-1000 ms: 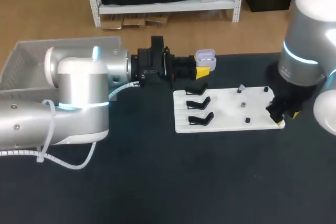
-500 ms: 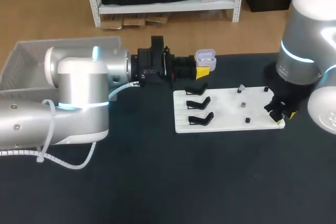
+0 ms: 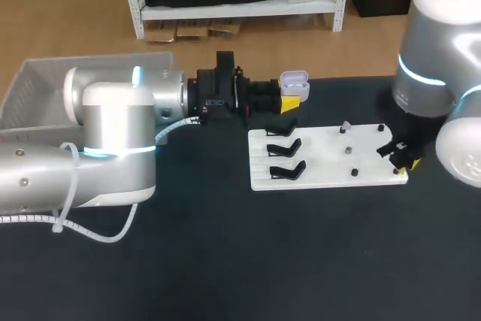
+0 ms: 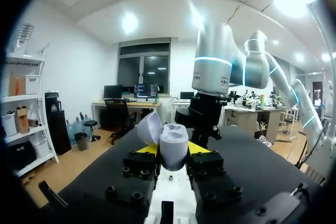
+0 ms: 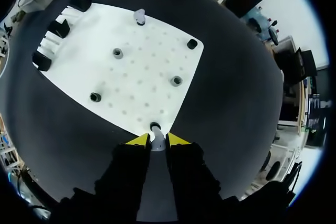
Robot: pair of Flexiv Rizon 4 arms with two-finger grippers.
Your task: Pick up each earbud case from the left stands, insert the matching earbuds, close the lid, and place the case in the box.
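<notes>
The step in hand is judged to be the fetching of an earbud for a case already lifted. A pale lavender plastic earbud case [image 4: 174, 141], its lid swung open, is clamped between the yellow-tipped fingers of the left gripper [image 4: 173, 149] and is held clear of the table, just behind the far left corner of the flat white perforated board [image 3: 323, 174]. At the board's near right corner the right gripper [image 5: 155, 140] is set about a small pale earbud [image 5: 155, 129] seated on a dark peg; it is clamped there, not only astride. A straight lift off the peg would be called for next, then a carry across to the open case. The matt black table [image 3: 225, 261] carries the board, on whose left edge three black case stands [image 3: 285, 171] are seen unoccupied. The light grey plastic box [image 3: 34, 88] lies at the far left, well apart from the board.
</notes>
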